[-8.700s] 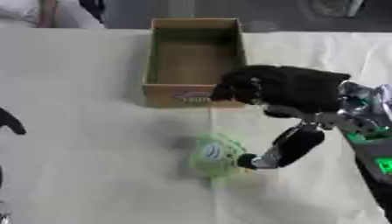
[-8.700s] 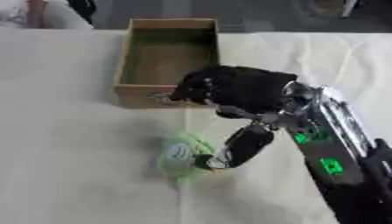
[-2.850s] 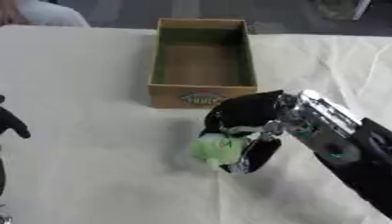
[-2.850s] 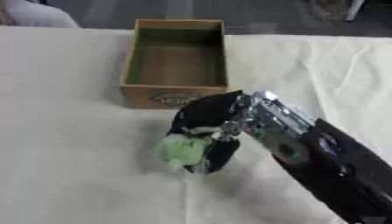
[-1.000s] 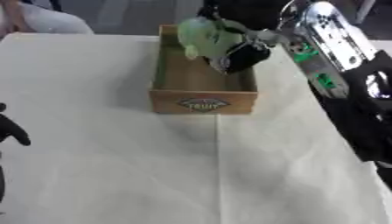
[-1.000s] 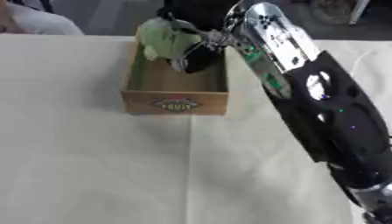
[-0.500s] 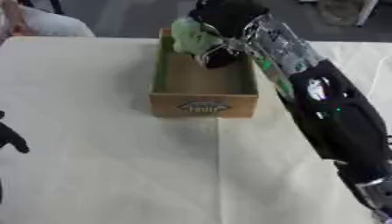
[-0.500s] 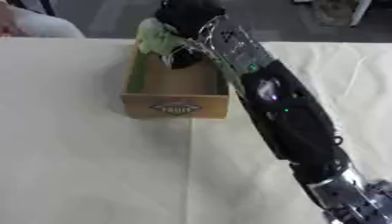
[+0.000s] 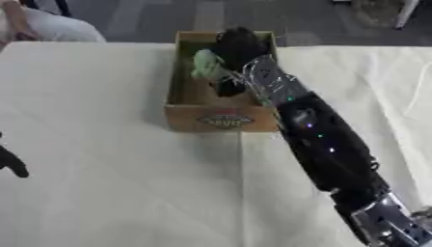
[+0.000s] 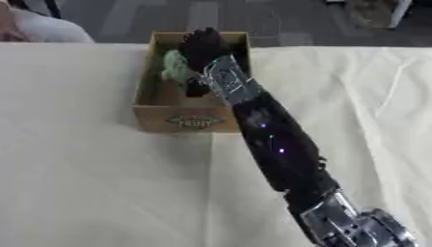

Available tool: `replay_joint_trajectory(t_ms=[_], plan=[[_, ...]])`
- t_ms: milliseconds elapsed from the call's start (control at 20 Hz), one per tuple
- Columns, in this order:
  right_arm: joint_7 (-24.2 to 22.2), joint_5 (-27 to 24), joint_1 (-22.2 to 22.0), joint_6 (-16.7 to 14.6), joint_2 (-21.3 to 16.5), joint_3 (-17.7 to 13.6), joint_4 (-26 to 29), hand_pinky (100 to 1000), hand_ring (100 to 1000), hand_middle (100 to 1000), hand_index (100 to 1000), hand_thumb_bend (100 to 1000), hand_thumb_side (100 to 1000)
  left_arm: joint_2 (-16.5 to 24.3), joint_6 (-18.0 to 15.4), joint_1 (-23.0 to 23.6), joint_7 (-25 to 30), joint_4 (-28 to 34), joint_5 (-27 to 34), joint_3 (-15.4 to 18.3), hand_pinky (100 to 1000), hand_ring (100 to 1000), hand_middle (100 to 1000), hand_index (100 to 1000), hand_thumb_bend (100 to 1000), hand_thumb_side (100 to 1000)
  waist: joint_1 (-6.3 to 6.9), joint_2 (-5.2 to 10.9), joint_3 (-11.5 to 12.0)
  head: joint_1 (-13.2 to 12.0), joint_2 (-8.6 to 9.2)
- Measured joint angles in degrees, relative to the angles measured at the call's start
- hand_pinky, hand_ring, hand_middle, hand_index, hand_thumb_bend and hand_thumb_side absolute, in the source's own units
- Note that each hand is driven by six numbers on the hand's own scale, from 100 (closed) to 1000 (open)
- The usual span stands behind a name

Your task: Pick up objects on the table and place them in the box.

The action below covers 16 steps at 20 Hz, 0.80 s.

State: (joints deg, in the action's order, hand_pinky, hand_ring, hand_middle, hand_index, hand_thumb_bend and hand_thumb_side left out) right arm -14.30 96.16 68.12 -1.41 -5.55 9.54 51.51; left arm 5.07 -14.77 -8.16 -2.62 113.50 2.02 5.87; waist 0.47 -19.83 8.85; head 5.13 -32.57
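Note:
A brown cardboard box (image 9: 222, 120) stands open at the far middle of the table. My right arm stretches across the table into it. My right hand (image 9: 236, 50) is over the far part of the box, fingers curled round a pale green crumpled object (image 9: 205, 65) held low inside the box. Whether the object touches the box floor is hidden. A dark fingertip of my left hand (image 9: 12, 164) shows at the left edge of the left eye view, fingers partly curled.
A cream cloth (image 9: 118, 183) covers the table. A person's light sleeve (image 9: 47, 26) shows at the far left corner. A thin cable (image 9: 419, 91) lies on the cloth at the right.
My right hand has carried the green object from the table in front of the box into the box. The camera has tilted a little.

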Motion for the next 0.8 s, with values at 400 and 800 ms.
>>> replay_joint_trajectory(t_ms=[400,800], plan=[[-2.32,0.46,0.36,1.17,2.31,-2.08,-4.22,859,862,612,829,100,633,-0.06,-0.09,-0.04,0.31,0.0,0.0,-0.07,300,376,388,633,100,915,-0.01,-0.01,0.49,0.11,0.01],[-8.87,0.64,1.81,3.56,3.73,-3.22,-4.88,888,920,696,941,100,809,-0.06,-0.05,-0.04,0.39,0.0,0.0,-0.3,300,377,388,633,100,914,-0.08,-0.01,0.57,0.42,0.01]])
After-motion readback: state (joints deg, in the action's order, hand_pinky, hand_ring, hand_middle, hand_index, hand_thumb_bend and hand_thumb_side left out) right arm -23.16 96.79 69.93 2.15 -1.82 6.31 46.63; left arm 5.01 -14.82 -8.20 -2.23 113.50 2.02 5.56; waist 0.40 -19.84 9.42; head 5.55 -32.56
